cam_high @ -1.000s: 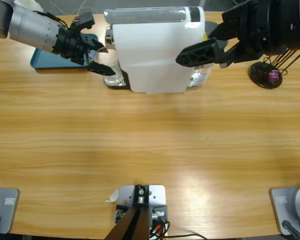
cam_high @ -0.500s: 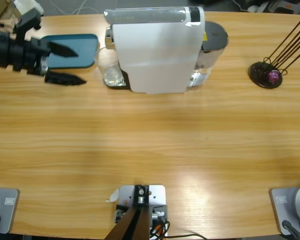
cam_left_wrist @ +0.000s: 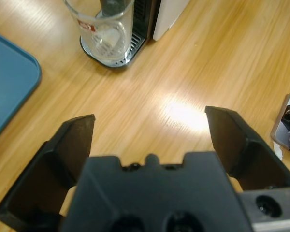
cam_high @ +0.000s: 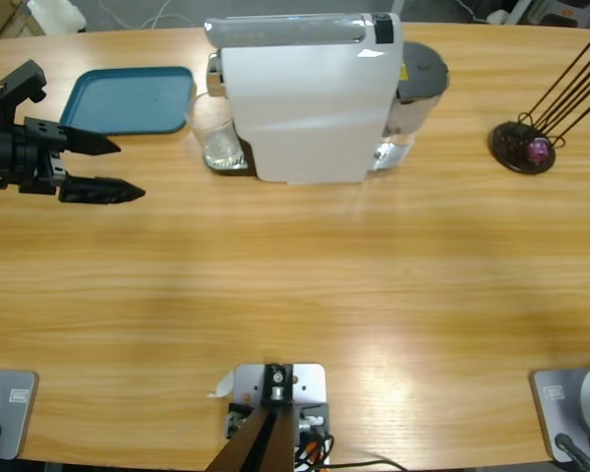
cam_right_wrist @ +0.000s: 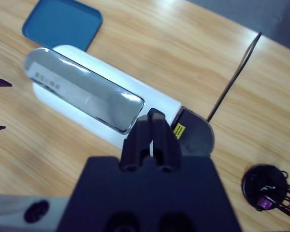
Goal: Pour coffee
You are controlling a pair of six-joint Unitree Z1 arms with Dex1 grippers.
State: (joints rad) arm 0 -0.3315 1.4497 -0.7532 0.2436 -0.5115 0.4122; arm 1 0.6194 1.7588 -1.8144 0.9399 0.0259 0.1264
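left end effector [cam_high: 108, 167] jaws apart, empty, well left of empty glass tumbler [cam_high: 214, 135].

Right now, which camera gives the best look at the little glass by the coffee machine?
The left wrist view: the glass sits close and clear. The high view shows the glass small, from above. The right wrist view doesn't show it.

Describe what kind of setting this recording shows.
Probably a lab bench staged as a coffee corner: a long wooden table with a white coffee machine, a glass tumbler under its spout, a teal tray, and a robot's left claw nearby.
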